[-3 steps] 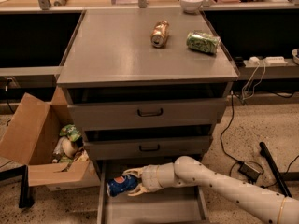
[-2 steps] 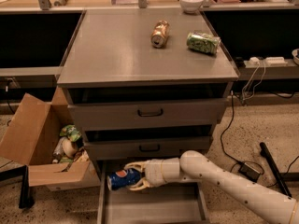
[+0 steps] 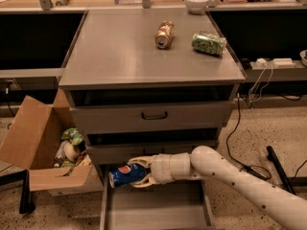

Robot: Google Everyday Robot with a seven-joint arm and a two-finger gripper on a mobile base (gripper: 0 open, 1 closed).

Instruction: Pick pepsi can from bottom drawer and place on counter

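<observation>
Camera view had my pincer (image 3: 136, 173) clenched on the pepsi can (image 3: 123, 175) above the bottom drawer (image 3: 158, 211) — a straight lift, I judged, could clip the drawer front (image 3: 192, 151) overhead and jar it loose.

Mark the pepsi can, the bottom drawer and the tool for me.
pepsi can (image 3: 121, 176): camera view, blue side near the logo.
bottom drawer (image 3: 158, 209): camera view, bare floor.
tool (image 3: 135, 173): camera view, midway between its fingertips, shut on the pepsi can above the bottom drawer.
</observation>
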